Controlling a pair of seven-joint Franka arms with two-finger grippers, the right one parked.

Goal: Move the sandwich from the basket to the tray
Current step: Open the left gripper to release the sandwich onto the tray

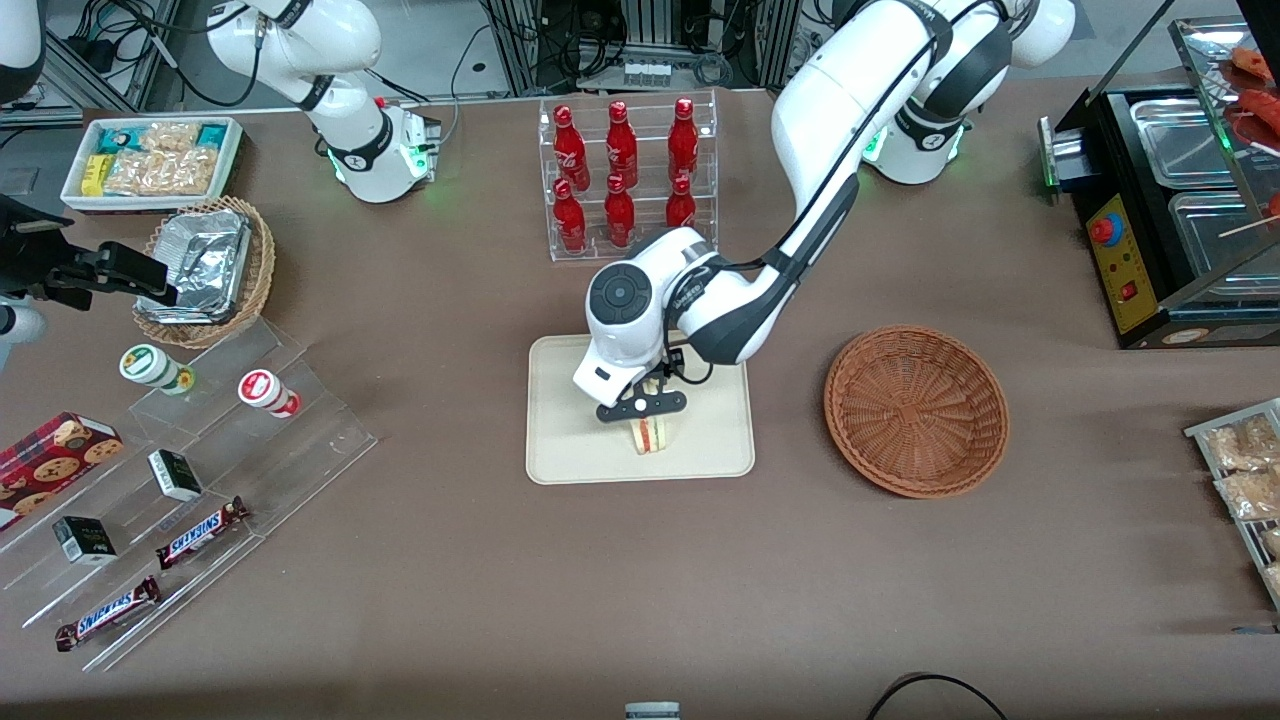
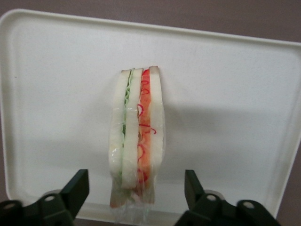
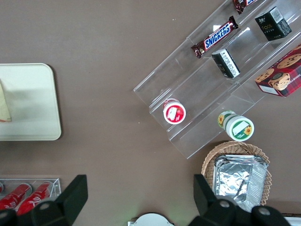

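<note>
One soft, squashable triangular white-bread sandwich (image 2: pixel 137 136) stands on the cream rectangular tray (image 2: pixel 225 94) near its middle; the gripper (image 2: pixel 136 188) straddles it, fingers wide apart, touching nothing.

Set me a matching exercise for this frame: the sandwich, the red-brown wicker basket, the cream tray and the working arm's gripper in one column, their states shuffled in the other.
Things
1. triangular white-bread sandwich
2. round reddish-brown woven wicker basket
3. flat cream-beige rectangular tray
4. left arm's gripper

States
A. holds nothing
B. open, fingers apart either side of the sandwich, above the tray
C. stands on edge on the tray
D. carries the sandwich, beside the basket

Pairs: 1-C, 2-A, 3-D, 4-B
</note>
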